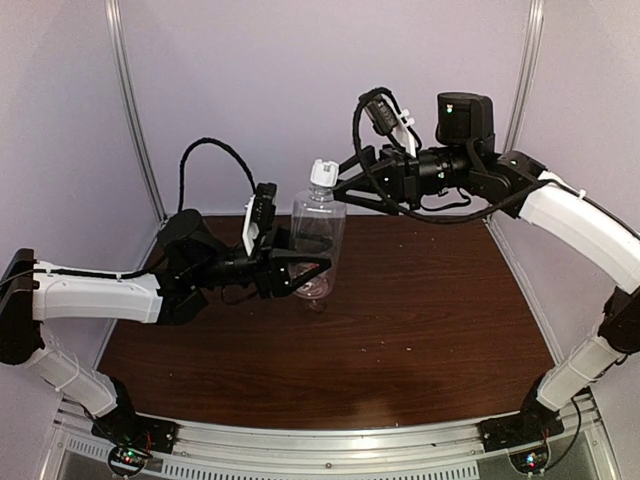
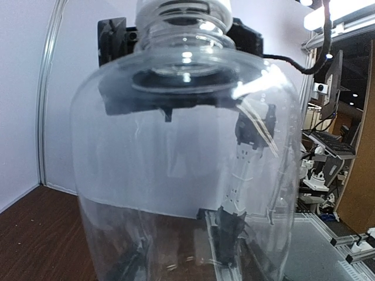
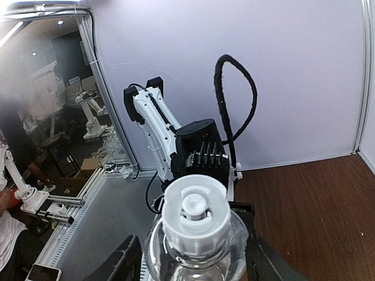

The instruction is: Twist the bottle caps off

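Note:
The taller clear unlabelled bottle [image 1: 318,235] stands upright over the back middle of the table, with the white cap [image 1: 322,173] on its neck. My left gripper [image 1: 300,272] is shut on the bottle's lower body from the left. In the left wrist view the bottle [image 2: 181,146] fills the frame and my left gripper [image 2: 187,257] shows only dimly through it. My right gripper [image 1: 340,190] is open, just right of the cap. In the right wrist view the cap [image 3: 196,213] sits between the spread fingers [image 3: 120,260] of my right gripper [image 3: 193,263], untouched. The red cap and labelled bottle are out of view.
The brown wooden table [image 1: 420,330] is enclosed by pale purple walls with aluminium posts [image 1: 135,120] at the back corners. A metal rail [image 1: 330,440] with both arm bases runs along the near edge.

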Tool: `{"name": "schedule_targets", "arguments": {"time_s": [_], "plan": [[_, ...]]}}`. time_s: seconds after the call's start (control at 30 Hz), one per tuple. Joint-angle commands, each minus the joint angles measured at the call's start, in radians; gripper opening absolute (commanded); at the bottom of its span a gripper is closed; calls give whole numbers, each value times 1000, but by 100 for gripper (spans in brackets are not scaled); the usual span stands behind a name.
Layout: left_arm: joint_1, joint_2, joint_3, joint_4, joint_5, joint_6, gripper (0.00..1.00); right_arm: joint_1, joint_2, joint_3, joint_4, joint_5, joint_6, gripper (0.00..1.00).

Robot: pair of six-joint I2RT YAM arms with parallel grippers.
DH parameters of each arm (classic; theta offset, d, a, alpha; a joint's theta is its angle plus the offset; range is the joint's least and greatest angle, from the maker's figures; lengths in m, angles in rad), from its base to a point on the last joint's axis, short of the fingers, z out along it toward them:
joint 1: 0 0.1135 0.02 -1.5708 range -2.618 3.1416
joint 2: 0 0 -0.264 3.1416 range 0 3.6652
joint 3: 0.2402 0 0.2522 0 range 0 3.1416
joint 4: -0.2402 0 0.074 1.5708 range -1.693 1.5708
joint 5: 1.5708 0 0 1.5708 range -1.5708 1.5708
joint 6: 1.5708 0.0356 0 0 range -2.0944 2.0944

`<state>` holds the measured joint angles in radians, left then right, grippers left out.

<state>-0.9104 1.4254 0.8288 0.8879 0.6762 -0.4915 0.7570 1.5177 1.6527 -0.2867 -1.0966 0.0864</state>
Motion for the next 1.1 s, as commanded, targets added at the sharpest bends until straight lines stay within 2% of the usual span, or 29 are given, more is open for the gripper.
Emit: {"name": "schedule_targets", "arguments": {"time_s": [0.0, 0.07, 0.13, 0.37, 0.53, 0.87, 1.07], "plan": [[5, -22, 11, -1, -67, 45, 43, 10, -61, -13, 34, 100, 60, 68], [6, -23, 14, -15, -78, 52, 43, 18, -67, -7, 32, 140, 84, 78], [7, -23, 15, -25, -91, 58, 43, 33, -71, 2, 27, 194, 111, 82], [6, -19, 24, -48, -111, 62, 43, 87, -64, 42, -8, 493, 244, 82], [6, -23, 25, -66, -131, 69, 43, 121, -48, 66, -63, 614, 264, 82], [5, -31, 25, -83, -151, 81, 43, 149, -22, 68, -99, 660, 277, 71], [6, -32, 20, -84, -156, 82, 43, 151, -29, 49, -78, 648, 286, 55]]}}
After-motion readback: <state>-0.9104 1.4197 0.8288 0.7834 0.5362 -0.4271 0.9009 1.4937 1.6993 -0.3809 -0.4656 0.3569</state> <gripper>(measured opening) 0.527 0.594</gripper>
